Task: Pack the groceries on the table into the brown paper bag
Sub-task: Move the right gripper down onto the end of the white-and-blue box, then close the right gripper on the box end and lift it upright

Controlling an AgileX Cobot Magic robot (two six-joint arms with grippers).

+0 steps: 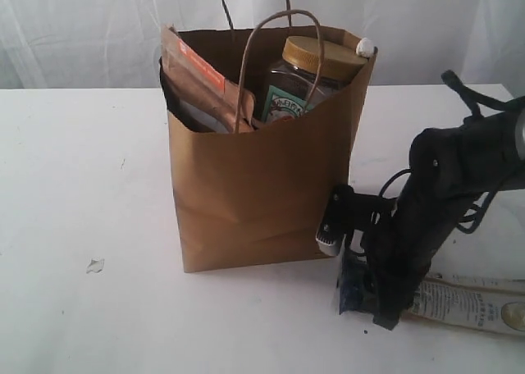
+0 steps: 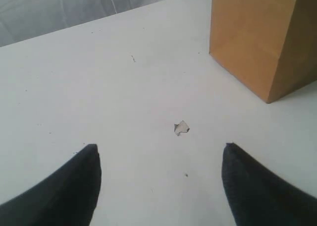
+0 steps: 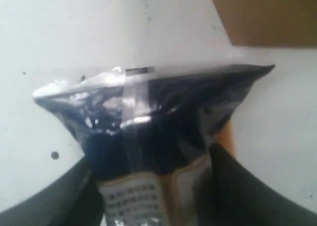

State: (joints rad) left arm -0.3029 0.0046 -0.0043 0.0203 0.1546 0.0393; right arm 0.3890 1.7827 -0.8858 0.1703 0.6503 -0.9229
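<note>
The brown paper bag [image 1: 254, 193] stands upright mid-table [image 1: 82, 185]. Inside it I see the gold-lidded clear jar [image 1: 316, 79], the brown-orange pouch [image 1: 201, 83] and a white cap [image 1: 366, 45] at the far right corner. The long white-blue packet [image 1: 467, 304] lies on the table to the bag's right. My right gripper [image 1: 373, 300] is down at its dark blue end, closing on the packet [image 3: 148, 112] with a finger on each side [image 3: 148, 156]. My left gripper [image 2: 161, 146] hangs open over bare table, nothing between its fingers. The can and carton are hidden.
A small chipped scuff [image 1: 95, 266] marks the tabletop left of the bag, and it lies just ahead of the left fingers [image 2: 181, 128]. The bag's corner [image 2: 262, 37] shows in the left wrist view. A white curtain hangs behind the table.
</note>
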